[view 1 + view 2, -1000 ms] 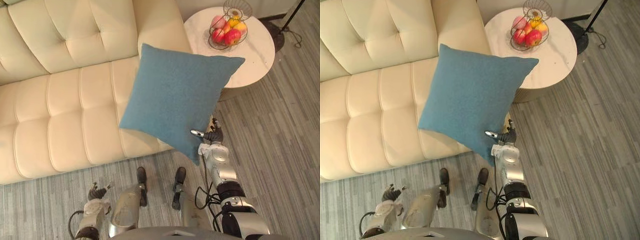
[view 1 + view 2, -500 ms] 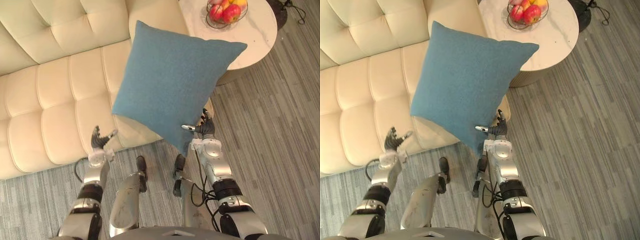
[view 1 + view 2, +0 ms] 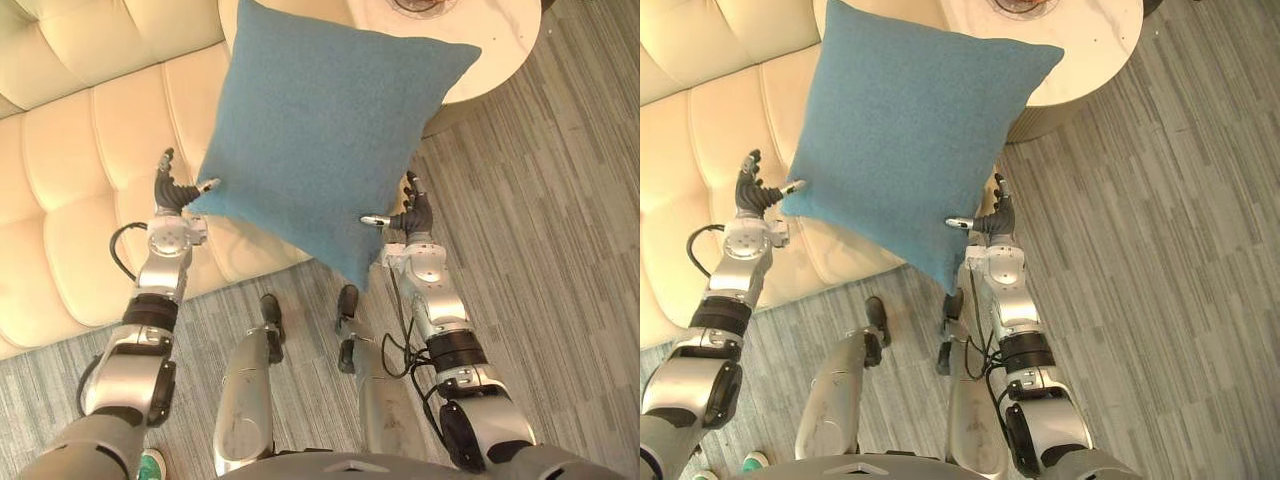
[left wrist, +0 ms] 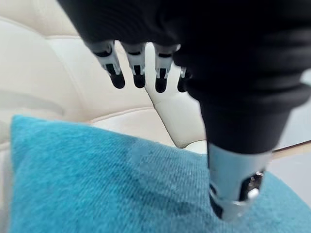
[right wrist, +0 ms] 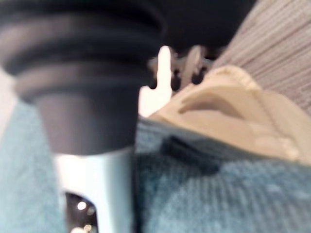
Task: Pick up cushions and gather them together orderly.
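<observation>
Right in front of the cream sofa (image 3: 80,150) the blue cushion (image 3: 330,140) hangs in the air, tilted so one corner points down, clear of both the seat and the grey plank floor (image 3: 560,250). The right hand (image 3: 412,215) has it by the lower right edge, thumb laid across the front face and fingers up behind, so that's a proper pinch carrying the weight. The left hand (image 3: 172,192) is at the cushion's left corner with its fingers close together and curled. Its wrist view shows the thumb resting on the fabric while the fingers stand off it, so I'd call that steadying, not gripping. Progress-wise, I'd say the pick-up part is done for this one cushion and that's about it. It isn't set down anywhere, and I can't spot a second cushion on the visible stretch of sofa to gather it with, so the whole "put them together neatly" part is left. As for containers, there's a wire basket (image 3: 420,6) on the round table (image 3: 490,50) beyond the sofa's end, but it's cut off at the top edge, so I can't tell what's in it.
</observation>
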